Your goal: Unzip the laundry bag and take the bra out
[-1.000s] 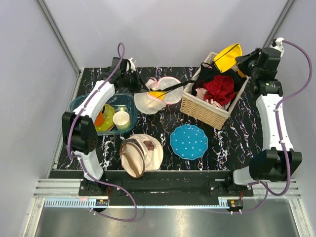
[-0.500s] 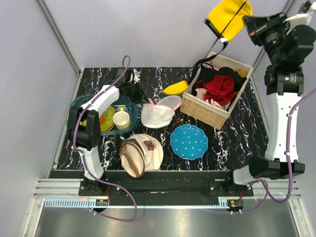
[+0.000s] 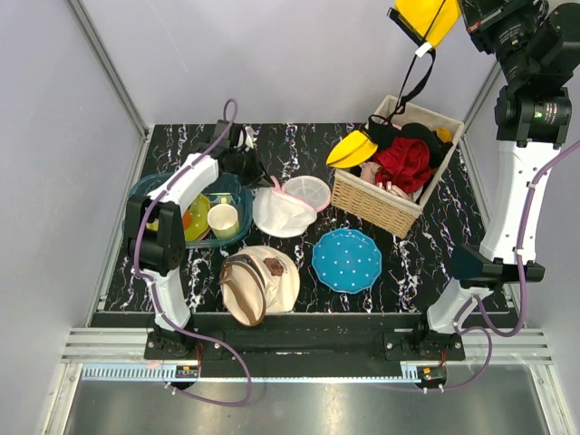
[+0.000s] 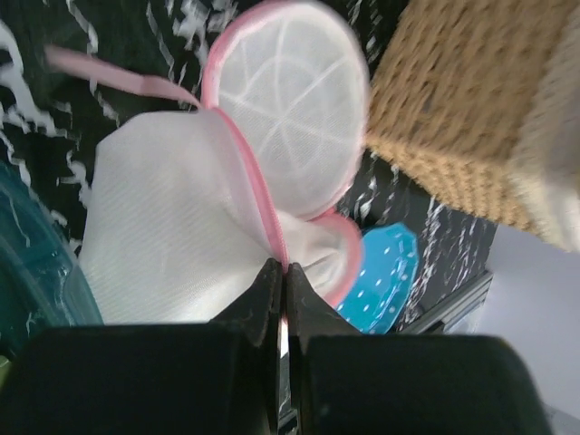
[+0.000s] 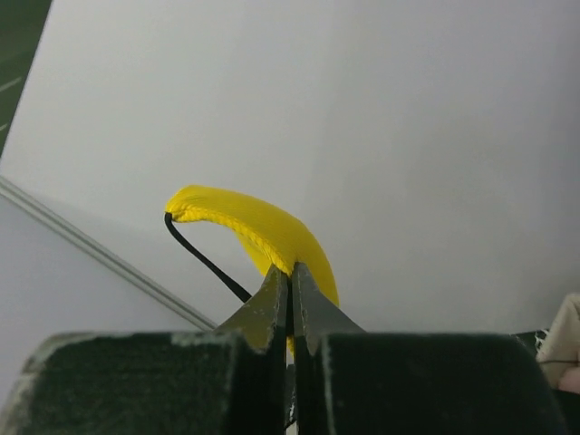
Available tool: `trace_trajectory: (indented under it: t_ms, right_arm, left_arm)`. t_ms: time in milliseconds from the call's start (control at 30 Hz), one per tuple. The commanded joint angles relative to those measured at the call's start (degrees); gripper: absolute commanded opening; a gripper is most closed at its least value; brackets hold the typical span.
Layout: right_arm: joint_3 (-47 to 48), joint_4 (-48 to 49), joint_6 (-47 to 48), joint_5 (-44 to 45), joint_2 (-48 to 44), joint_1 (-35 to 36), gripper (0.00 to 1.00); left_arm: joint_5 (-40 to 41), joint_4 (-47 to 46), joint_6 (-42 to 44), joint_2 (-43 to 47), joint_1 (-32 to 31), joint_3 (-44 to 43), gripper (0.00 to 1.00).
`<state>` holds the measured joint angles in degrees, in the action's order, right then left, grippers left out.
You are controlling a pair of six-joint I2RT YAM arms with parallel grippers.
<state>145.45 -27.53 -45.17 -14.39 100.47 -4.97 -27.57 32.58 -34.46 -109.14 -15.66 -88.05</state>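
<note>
The white mesh laundry bag [image 3: 283, 210] with pink rim lies open on the table's middle; its round lid [image 4: 288, 95] is flipped back. My left gripper [image 3: 258, 172] is shut on the bag's pink rim [image 4: 276, 258]. My right gripper [image 3: 462, 11] is raised high at the top right, shut on one yellow cup of the bra [image 3: 424, 18]. In the right wrist view the cup [image 5: 263, 231] sits between the shut jaws. The bra's black straps hang down to its other yellow cup [image 3: 352, 148], which hangs at the wicker basket's left corner, clear of the bag.
A wicker basket [image 3: 376, 201] with red and black clothes stands at the right. A blue dotted plate [image 3: 346, 260] lies in front of it. A beige canvas bag [image 3: 258, 283] sits near the front. A teal tub [image 3: 149, 195] with a cup and yellow items is at the left.
My right gripper has risen high and rightward with the bra. The trailing yellow cup came out of the laundry bag and moved to the basket's corner. The left gripper kept its hold.
</note>
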Motion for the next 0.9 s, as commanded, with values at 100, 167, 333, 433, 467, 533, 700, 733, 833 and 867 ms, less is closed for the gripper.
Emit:
trace_trajectory:
  t_ms: [100,167,333,433,467,533,700,733,833,867]
  right_arm:
    - [0.99,-3.32,7.18,7.52,-1.50,-0.48,0.00]
    - [-4.61,-3.58,9.04,11.31,-2.73,-0.91,0.00]
    - [-19.03,-1.13,9.58,14.13,-8.42,-3.72,0.00]
    - [-27.57,3.61,7.20,13.78,-12.03,-6.97,0.00]
    - [-29.41,4.84,6.94,13.60,-12.48,-7.59,0.00]
    - [-29.87,4.77,7.37,13.34,-12.66,-8.56,0.00]
    - [-34.34,4.85,8.69,12.46,-12.75,-9.00,0.00]
    - [-35.40,5.20,8.69,10.81,-12.84,-9.00,0.00]
    - [-40.23,5.82,8.78,7.11,-12.75,-9.00,0.00]
    - [-43.37,6.34,8.69,6.14,-12.92,-9.00,0.00]
  left_arm:
    - [-0.02,3.10,0.80,-1.77,2.30,-17.48,0.00]
    - [-0.55,3.89,0.45,-2.74,2.56,-19.78,0.00]
    - [-0.90,5.56,0.09,-3.97,3.18,-26.46,0.00]
    - [-1.17,6.00,-0.17,-5.20,3.88,-29.10,0.00]
    - [-1.34,6.09,-0.26,-5.55,4.23,-29.72,0.00]
    - [-1.52,6.18,-0.61,-6.43,4.32,-31.13,0.00]
    - [-1.26,6.09,-1.05,-8.10,4.94,-33.15,0.00]
    - [-1.08,6.01,-1.31,-8.54,5.11,-33.24,0.00]
    - [-0.99,5.66,-2.19,-9.07,6.16,-33.41,0.00]
    - [-0.99,5.57,-2.45,-9.24,6.52,-33.41,0.00]
